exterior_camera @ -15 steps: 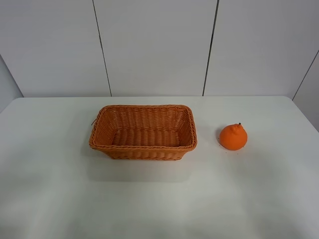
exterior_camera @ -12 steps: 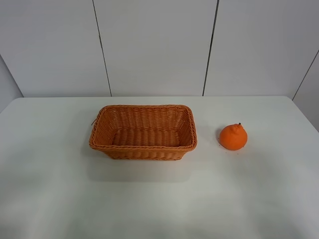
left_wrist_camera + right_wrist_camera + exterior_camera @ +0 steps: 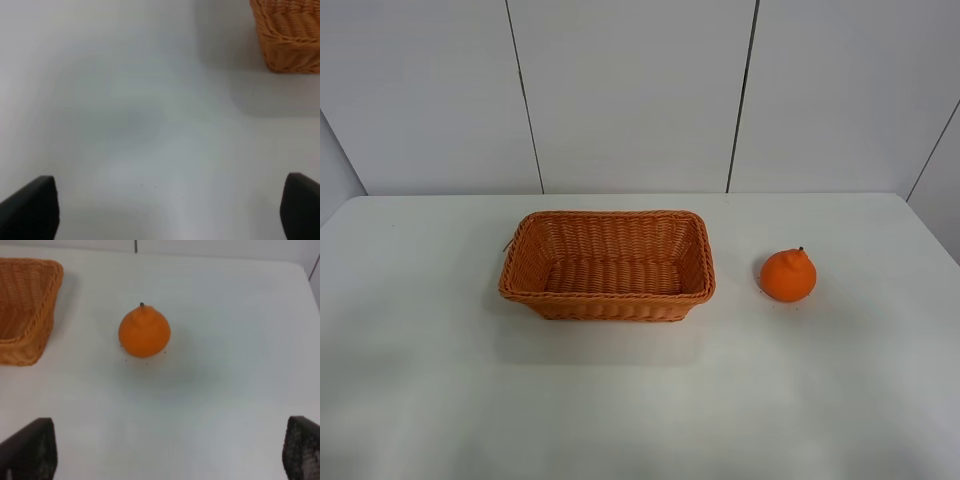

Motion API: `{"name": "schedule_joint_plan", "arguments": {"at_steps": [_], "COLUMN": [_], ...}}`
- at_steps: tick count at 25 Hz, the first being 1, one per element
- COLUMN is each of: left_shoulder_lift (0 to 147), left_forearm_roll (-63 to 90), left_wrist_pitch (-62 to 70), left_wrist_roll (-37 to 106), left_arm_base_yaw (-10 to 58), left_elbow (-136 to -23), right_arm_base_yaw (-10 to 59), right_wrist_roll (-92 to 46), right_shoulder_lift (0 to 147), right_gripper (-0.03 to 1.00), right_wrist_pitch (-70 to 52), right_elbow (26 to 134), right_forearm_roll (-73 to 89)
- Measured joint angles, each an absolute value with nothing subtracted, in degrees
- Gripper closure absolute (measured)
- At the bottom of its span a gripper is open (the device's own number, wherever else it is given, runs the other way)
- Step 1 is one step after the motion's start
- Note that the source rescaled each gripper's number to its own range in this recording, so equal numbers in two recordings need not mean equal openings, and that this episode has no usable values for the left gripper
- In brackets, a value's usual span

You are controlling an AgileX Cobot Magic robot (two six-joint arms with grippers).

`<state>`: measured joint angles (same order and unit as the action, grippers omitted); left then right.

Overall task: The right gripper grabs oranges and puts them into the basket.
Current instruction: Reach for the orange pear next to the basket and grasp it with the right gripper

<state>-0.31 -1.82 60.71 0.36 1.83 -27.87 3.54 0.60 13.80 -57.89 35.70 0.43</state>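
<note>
A single orange [image 3: 788, 275] sat stem up on the white bench [image 3: 640, 410], apart from the empty wicker basket [image 3: 610, 305], on its right-arm side. The right end effector [image 3: 170, 445] hovered short of the fruit, fingers spread wide, holding nothing. The orange looked firm, light and likely to roll; its round middle seemed the safest hold.

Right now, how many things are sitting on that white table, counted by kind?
Orange: 1
Wicker basket: 1
Total: 2
</note>
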Motion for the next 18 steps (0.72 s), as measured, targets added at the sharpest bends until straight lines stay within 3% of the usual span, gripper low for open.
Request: {"name": "schedule_joint_plan", "arguments": {"at_steps": [18], "left_shoulder_lift": [-0.3], "left_forearm_roll": [-1.8], "left_wrist_pitch": [60.7], "left_wrist_roll": [0.4], "left_arm_base_yaw": [1.8], "left_elbow": [-27.9], "right_arm_base_yaw": [3.5], "right_wrist_roll": [1.2], "right_shoulder_lift": [93.6], "right_gripper": [-0.03], "right_wrist_pitch": [-61.4], "right_elbow": [76.1], "right_forearm_roll": [1.1]}}
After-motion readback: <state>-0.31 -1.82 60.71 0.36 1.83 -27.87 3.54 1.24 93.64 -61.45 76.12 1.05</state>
